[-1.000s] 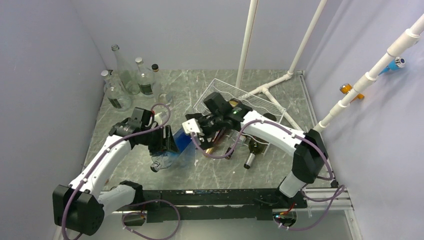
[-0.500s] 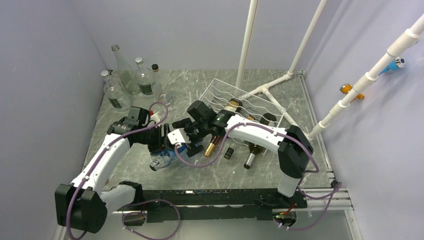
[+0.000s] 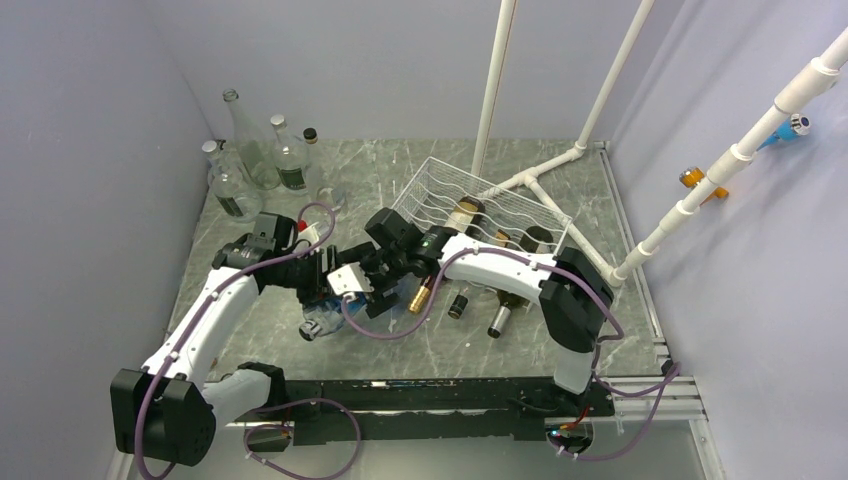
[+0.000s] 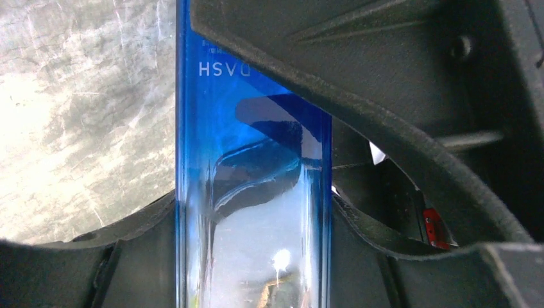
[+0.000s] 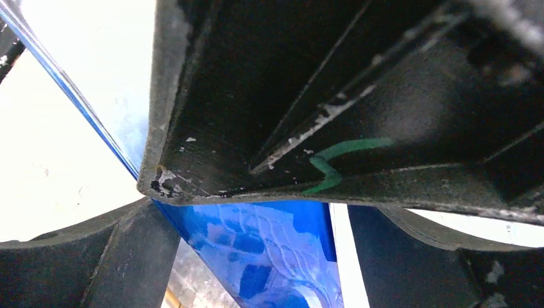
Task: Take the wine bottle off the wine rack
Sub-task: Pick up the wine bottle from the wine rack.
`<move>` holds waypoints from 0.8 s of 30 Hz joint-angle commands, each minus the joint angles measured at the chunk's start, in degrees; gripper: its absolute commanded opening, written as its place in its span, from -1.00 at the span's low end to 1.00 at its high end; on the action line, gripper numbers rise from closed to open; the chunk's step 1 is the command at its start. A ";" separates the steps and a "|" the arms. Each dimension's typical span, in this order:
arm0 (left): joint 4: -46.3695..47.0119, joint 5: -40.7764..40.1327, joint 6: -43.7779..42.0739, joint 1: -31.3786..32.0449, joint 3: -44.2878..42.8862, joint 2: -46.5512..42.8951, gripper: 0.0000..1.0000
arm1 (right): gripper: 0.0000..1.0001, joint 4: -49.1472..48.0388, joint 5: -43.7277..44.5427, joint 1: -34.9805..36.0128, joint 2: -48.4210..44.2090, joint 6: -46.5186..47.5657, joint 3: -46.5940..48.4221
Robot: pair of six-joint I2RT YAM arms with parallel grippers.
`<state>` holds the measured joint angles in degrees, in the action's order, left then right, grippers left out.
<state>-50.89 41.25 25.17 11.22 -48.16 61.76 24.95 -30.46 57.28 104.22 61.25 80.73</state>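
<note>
The white wire wine rack (image 3: 505, 197) stands at the back middle with dark wine bottles (image 3: 462, 214) in its cradles, their necks sticking out at the front. A blue square glass bottle (image 3: 318, 323) is held above the table left of the rack, neck toward the front left. My left gripper (image 3: 325, 285) is shut on it; in the left wrist view the bottle (image 4: 253, 192) fills the gap between both fingers. My right gripper (image 3: 352, 290) reaches over from the rack side and straddles the same bottle (image 5: 269, 256), jaws open, with a gap at one finger.
Several clear glass bottles (image 3: 250, 160) stand at the back left corner. White plastic pipes (image 3: 545, 170) rise behind and to the right of the rack. Bottle necks (image 3: 497, 320) jut out in front of the rack, beside my right arm.
My right gripper moved left from the rack's front edge along the blue bottle, ending next to my left gripper. My left gripper rose slightly. The bottle's neck stayed put.
</note>
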 commanded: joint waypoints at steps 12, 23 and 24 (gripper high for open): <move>5.74 9.13 -1.08 -0.83 -3.41 -1.63 -1.00 | -0.09 -0.19 -3.59 0.16 2.96 3.78 3.88; 5.30 8.32 -1.17 -1.38 -2.73 -2.16 -0.03 | -1.00 2.01 -8.24 -1.47 3.29 3.52 5.67; 5.28 8.12 -1.17 -1.38 -2.66 -2.24 0.05 | -1.00 2.10 -8.55 -1.51 3.22 3.52 5.65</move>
<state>-51.79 42.39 26.89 9.56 -48.16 61.78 26.59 -34.72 56.21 107.26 66.28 83.61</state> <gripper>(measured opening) 0.647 0.718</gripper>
